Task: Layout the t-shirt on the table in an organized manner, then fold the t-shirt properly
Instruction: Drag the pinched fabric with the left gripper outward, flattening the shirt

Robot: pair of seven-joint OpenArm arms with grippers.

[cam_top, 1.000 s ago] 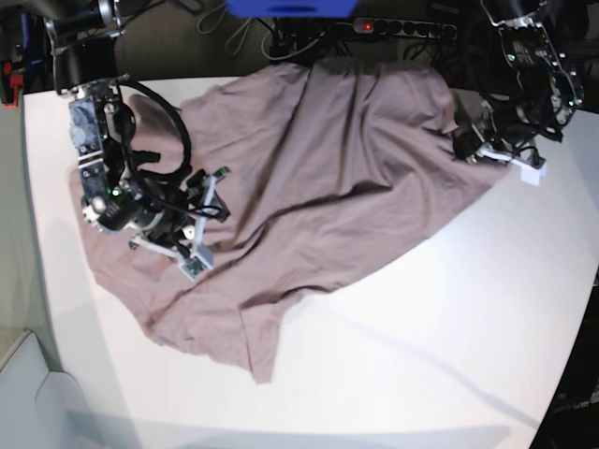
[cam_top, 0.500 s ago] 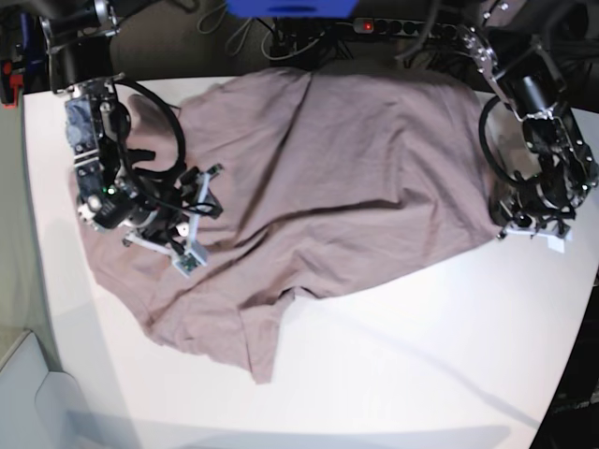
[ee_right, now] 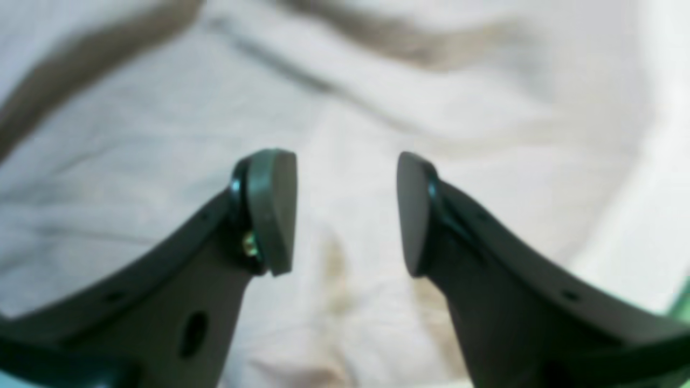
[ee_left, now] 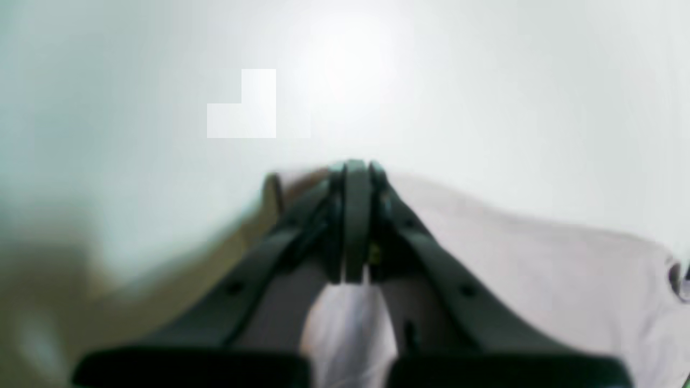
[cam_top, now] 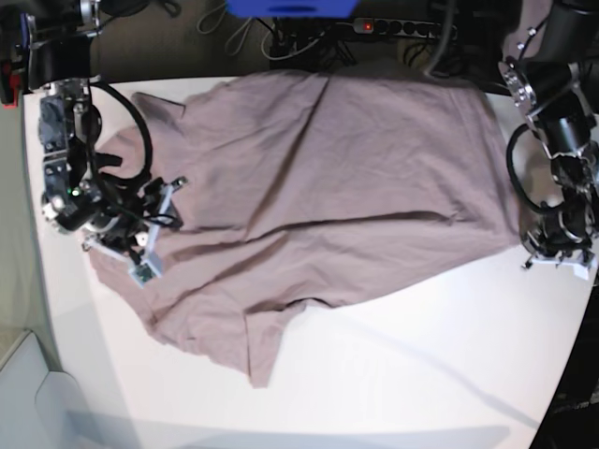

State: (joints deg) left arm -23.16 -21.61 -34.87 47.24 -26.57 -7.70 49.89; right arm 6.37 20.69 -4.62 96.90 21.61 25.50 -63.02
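**Shirt spread crosswise, held at one end only**

While the t-shirt point(cam_top: 318, 187) lay across the far half of the table point(cam_top: 412, 374), its long axis ran side to side in the base view, from one arm toward the other. At the left of that view the right gripper point(cam_top: 154, 220) hovered over the cloth's near-left portion, jaws parted and nothing between them. The right wrist view confirmed this: both pads point(ee_right: 272, 210) stood apart above rumpled fabric, which passed beneath them without being pinched. From that end a loose flap hung toward the front edge of the table, with a creased ridge crossing the middle of the garment. The upper body of the shirt looked fairly flat; the lower left remained bunched and uneven.

At the right of the base view the left gripper point(cam_top: 559, 251) sat at the shirt's far right edge, low to the table. Its jaws were clamped together, and the left wrist view showed pale fabric drawn up between and behind the closed fingers point(ee_left: 356, 215), so I judged it to be grasping the shirt's edge, though blur left the exact hold uncertain.

Assessment: the layout step was unfinished. The untidy flap lay nearest the right gripper, directly below and in front of it, well apart from the left. Any straightening pull would need to run along the side-to-side axis, against the left gripper's anchor.
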